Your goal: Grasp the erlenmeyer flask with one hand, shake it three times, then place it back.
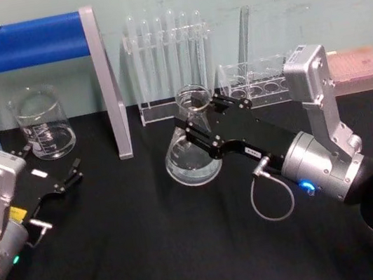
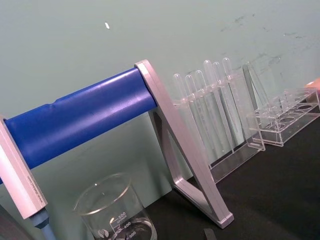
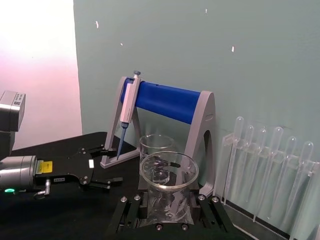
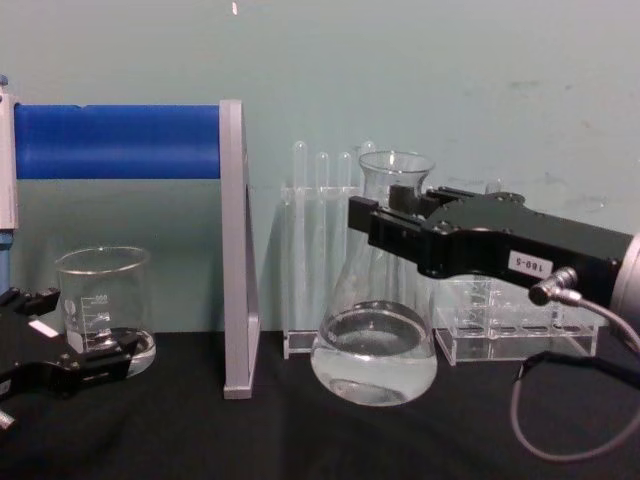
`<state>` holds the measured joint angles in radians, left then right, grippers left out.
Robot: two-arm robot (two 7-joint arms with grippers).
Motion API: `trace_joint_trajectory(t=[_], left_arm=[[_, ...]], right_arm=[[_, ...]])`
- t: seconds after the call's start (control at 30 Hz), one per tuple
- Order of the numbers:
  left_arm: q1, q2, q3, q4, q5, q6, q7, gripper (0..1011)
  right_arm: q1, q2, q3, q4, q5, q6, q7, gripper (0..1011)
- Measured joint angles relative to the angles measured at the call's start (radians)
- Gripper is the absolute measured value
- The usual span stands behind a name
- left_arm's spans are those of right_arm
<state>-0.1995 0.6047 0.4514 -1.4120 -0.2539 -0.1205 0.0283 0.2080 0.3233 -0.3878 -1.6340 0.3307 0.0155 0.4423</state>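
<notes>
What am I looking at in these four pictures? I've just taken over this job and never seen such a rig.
It is a robot with two arms, each ending in a two-fingered hand. One picture looks down from its head, one looks forward from its chest, and one comes from each wrist. The right hand is closed round the neck of the erlenmeyer flask, which holds some clear liquid; whether its base touches the black table I cannot tell. The left hand is open at the left, near a beaker. Behind are a blue-barred stand with a pipette and a rack of test tubes.
</notes>
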Motion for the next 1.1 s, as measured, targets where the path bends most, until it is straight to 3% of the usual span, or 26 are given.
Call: trace_joint_trajectory(t=[0.4,1.1], left_arm=[[0.0,0.0,0.0,0.0,0.0,0.0,0.0,1001],[0.0,0.0,0.0,0.0,0.0,0.0,0.0,1001]], right_arm=[[0.011,0.031,-0.016,0.007,0.027,-0.002,-0.002,449],[0.063,0.095,-0.075,0.084,0.077,-0.012,0.093,449]])
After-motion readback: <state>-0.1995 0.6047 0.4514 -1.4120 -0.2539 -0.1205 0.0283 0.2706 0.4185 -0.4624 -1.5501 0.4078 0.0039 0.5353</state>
